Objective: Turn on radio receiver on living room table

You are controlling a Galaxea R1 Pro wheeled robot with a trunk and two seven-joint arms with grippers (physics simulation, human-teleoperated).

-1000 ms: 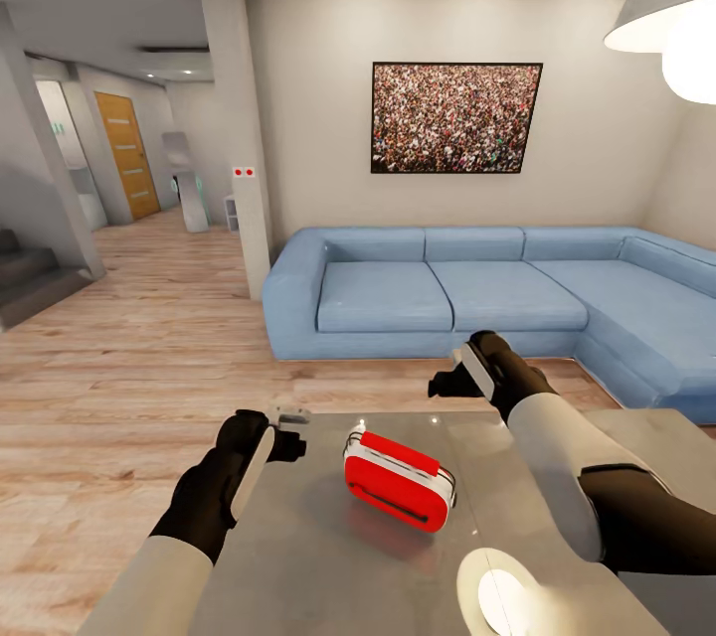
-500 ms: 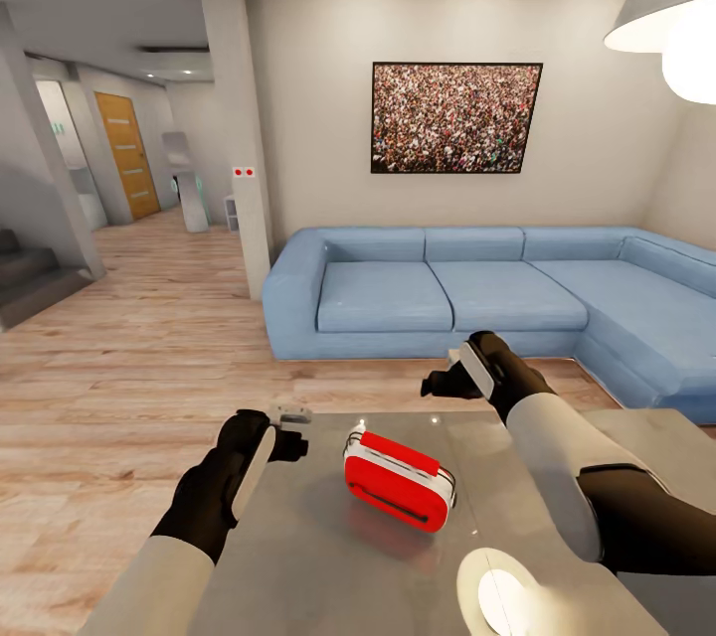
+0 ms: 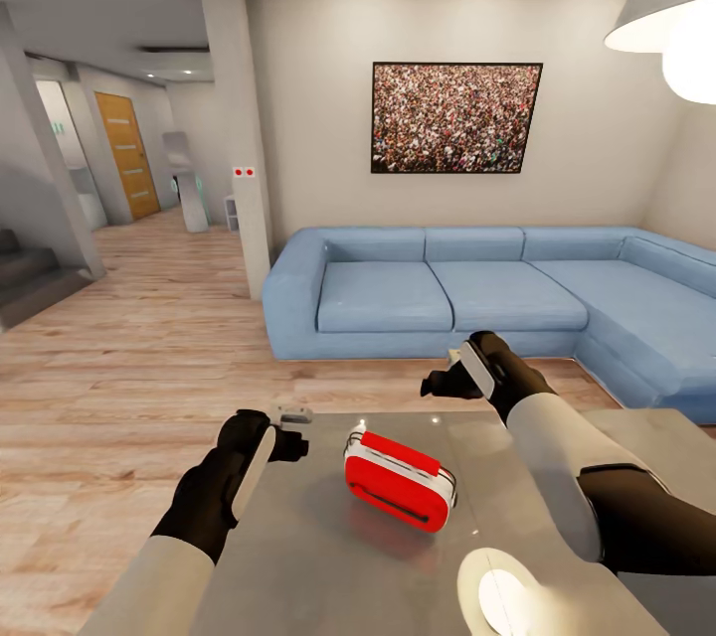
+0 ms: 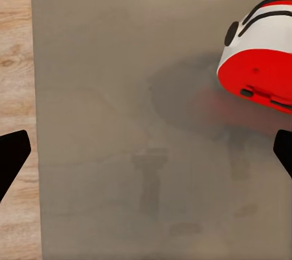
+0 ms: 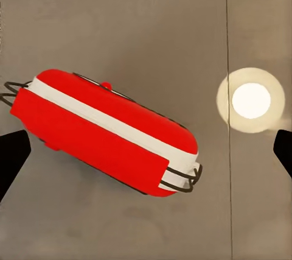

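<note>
both grippers, left (image 3: 290,429) and right (image 3: 445,380), are kept spread beside the radio (image 3: 399,480); nothing is changed, switch unpressed.

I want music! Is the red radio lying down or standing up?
Standing up: the radio receiver rests on its narrow edge on the table, slot face sideways.

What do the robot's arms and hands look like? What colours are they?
Both arms have creamy white rounded shells with black joints. The wrists are black, each with a pale grey strip along it. The left gripper has light grey parts, and its two fingers are flat and black. The right gripper has light grey parts too, and its fingers are black.
</note>
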